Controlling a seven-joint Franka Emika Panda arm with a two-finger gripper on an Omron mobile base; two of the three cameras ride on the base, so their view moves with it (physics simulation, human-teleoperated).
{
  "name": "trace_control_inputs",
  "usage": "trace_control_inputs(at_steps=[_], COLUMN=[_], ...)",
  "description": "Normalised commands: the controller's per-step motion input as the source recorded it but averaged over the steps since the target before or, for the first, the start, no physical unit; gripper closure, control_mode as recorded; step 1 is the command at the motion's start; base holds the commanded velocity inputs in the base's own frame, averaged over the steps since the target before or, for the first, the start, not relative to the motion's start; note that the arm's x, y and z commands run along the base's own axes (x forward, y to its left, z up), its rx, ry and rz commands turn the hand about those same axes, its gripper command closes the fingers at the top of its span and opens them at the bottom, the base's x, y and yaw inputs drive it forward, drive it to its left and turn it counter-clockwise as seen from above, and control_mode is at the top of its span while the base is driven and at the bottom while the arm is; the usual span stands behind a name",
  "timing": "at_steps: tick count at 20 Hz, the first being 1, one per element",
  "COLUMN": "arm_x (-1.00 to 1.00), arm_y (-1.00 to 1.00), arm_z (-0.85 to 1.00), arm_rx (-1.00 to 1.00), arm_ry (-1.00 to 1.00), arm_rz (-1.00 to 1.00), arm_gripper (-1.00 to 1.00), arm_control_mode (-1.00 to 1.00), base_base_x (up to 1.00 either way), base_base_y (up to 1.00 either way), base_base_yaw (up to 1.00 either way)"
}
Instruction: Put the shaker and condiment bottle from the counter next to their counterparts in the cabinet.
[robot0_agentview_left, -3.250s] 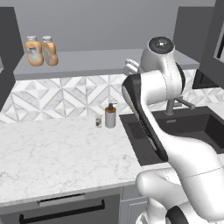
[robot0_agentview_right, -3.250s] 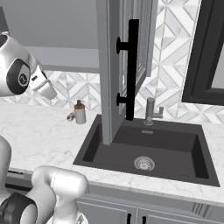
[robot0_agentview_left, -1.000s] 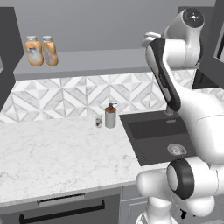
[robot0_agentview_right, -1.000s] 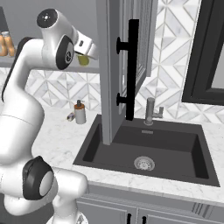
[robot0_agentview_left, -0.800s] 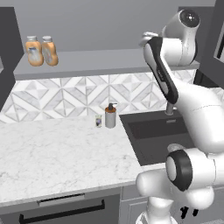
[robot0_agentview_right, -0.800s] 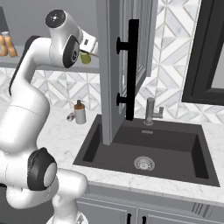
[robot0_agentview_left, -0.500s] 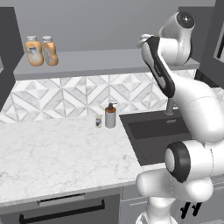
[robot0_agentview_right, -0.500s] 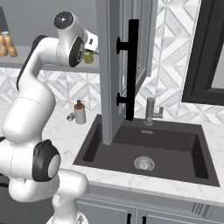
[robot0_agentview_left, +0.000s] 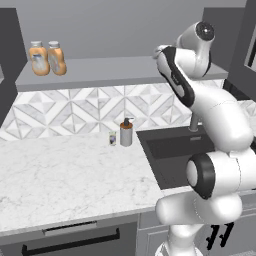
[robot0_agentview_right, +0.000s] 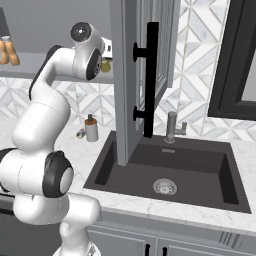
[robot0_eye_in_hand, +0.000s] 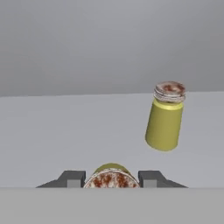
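Observation:
My gripper (robot0_eye_in_hand: 111, 178) is shut on the shaker (robot0_eye_in_hand: 110, 174), an olive-yellow cylinder with a speckled brown cap, seen from above between the fingers. It hangs just above the cabinet shelf (robot0_eye_in_hand: 65, 127). Its counterpart, a like yellow-green shaker (robot0_eye_in_hand: 165, 118), stands on the shelf a little ahead and to the right. From the right base view the held shaker (robot0_agentview_right: 106, 65) shows at the hand, level with the shelf. At the shelf's far left one orange condiment bottle (robot0_agentview_left: 56, 58) stands beside another like it.
The open grey cabinet door (robot0_agentview_right: 131, 85) with its black handle (robot0_agentview_right: 150, 75) hangs right beside the hand. On the marble counter (robot0_agentview_left: 60, 180) stand a grey pump dispenser (robot0_agentview_left: 126, 134) and a tiny jar (robot0_agentview_left: 112, 138). The dark sink (robot0_agentview_right: 200, 165) and faucet (robot0_agentview_right: 171, 127) lie below.
The arm has risen a little to shelf height. Over the last second the hand has carried the shaker a little further in over the shelf.

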Motion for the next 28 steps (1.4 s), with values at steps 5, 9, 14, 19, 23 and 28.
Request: trace_control_inputs(at_steps=[5,9,14,19,23,28], arm_x=[0.46,0.40,0.40,0.41,0.40,0.34], arm_y=[0.00,0.00,0.00,0.00,0.00,0.00], arm_z=[-0.13,-0.26,-0.33,-0.35,-0.35,-0.29], arm_rx=[-0.09,-0.10,-0.10,-0.10,-0.09,-0.09], arm_ry=[-0.06,-0.02,0.00,0.00,0.00,-0.01], arm_rz=[0.09,0.10,0.09,0.09,0.09,0.08], arm_gripper=[1.00,1.00,1.00,1.00,-1.00,-1.00], arm_control_mode=[-1.00,-1.00,-1.00,-1.00,-1.00,-1.00], base_base_x=[0.00,0.00,0.00,0.00,0.00,0.00], base_base_y=[0.00,0.00,0.00,0.00,0.00,0.00], base_base_yaw=[0.00,0.00,0.00,0.00,0.00,0.00])
